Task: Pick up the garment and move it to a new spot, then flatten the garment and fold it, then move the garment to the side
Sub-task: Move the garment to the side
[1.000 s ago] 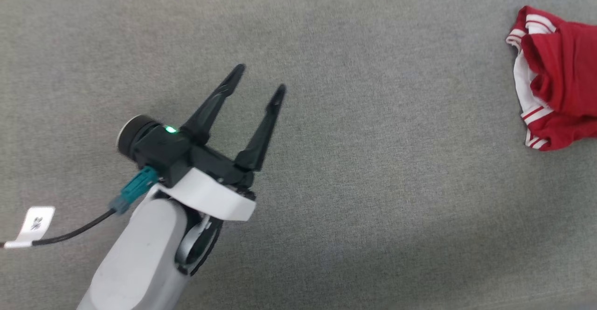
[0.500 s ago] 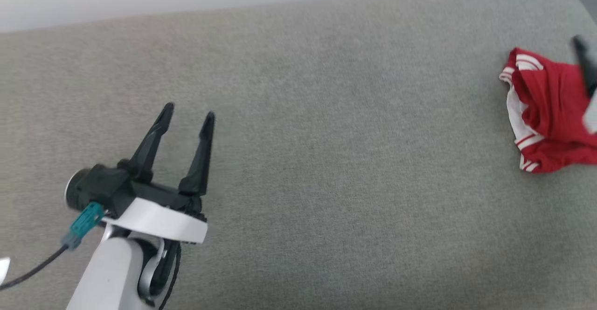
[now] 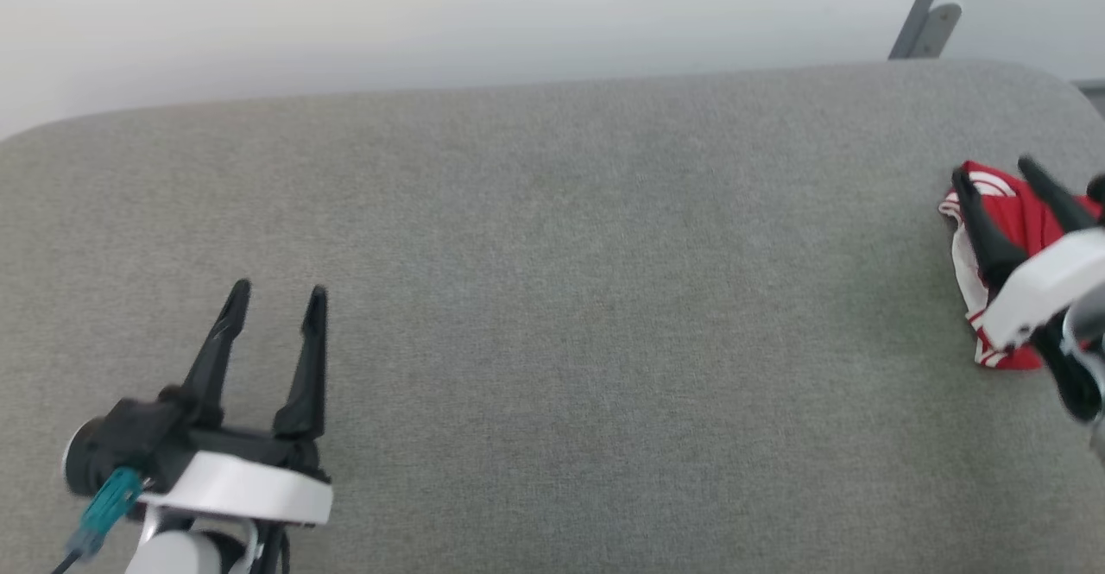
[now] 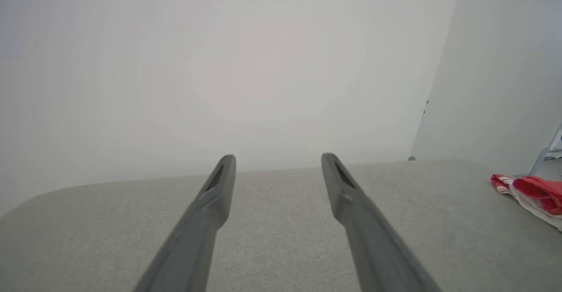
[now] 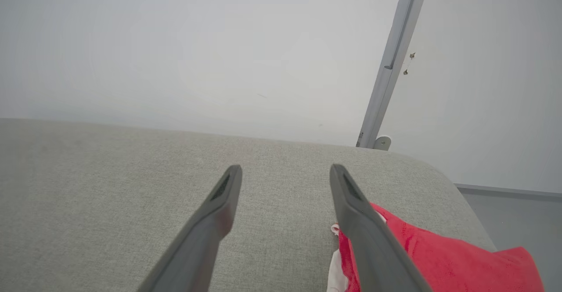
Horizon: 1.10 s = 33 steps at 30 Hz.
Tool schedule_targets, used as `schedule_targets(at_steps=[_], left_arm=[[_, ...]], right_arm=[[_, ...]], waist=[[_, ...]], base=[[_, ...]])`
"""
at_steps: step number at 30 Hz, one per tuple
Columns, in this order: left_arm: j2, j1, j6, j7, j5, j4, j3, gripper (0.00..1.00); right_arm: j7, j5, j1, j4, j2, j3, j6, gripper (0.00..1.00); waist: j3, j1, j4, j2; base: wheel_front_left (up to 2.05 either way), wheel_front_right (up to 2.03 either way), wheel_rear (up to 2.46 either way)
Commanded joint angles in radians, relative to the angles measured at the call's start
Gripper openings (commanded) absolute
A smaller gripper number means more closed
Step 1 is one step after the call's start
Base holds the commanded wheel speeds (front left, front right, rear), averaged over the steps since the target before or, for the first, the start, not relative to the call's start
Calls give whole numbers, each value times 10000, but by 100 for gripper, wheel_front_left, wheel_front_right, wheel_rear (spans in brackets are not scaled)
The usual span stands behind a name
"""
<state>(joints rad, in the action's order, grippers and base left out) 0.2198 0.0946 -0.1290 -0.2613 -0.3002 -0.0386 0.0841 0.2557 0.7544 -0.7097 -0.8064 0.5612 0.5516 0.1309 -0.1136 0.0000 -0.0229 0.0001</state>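
- The garment (image 3: 1027,220) is seen bunched up, red cloth with white lining and striped trim showing, at the far right corner of the grey upholstered cushion (image 3: 552,298), close to its rounded edge.
- No flat spread or neat fold can be made out. Such a heap would suit cloth waiting to be lifted, or cloth loosely gathered and set aside, and which one is not settled here.
- The right gripper (image 3: 992,170) is held directly over the garment with its fingers spread wide and nothing between them, pointing about level and well above the cloth.
- In the right wrist view the garment (image 5: 439,248) is partly covered by one finger. Whether cloth is touched cannot be told.
- The left gripper (image 3: 280,289) is kept well apart, raised above the cushion's left side, fingers likewise spread and nothing held. It is judged to be drawing back clear of the work.
- From the left wrist view the garment (image 4: 533,191) is seen far off at the right.
- The broad middle of the cushion is left bare between the two arms.
- A pale wall (image 3: 432,22) is seen behind, and a slanted metal post (image 3: 928,4) just beyond the garment's corner. The post and the cushion's edge are judged the only nearby hazards.
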Motion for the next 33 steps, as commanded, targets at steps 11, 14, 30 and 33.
schedule_targets(at_steps=[11,14,30,33], left_arm=[[-359,-1592,-14,-51,316,521,-997,100],[-424,-1865,-12,-51,376,563,-1099,100],[-773,-2672,-14,-51,263,481,-1325,100],[-799,-2704,-12,-51,238,425,-1346,100]], right_arm=[[89,-1731,3267,1889,-1115,-3116,-2,100],[90,-2204,4093,2402,-1466,-3792,-2,100],[93,-3530,6762,4463,-2965,-5732,-2,100],[92,-3623,6970,4676,-3085,-5855,-2,100]], waist=[[763,0,331,-1],[896,0,389,-1],[1268,0,558,-1],[1276,0,568,-1]], base=[[0,0,0],[0,0,0],[0,0,0],[0,0,0]])
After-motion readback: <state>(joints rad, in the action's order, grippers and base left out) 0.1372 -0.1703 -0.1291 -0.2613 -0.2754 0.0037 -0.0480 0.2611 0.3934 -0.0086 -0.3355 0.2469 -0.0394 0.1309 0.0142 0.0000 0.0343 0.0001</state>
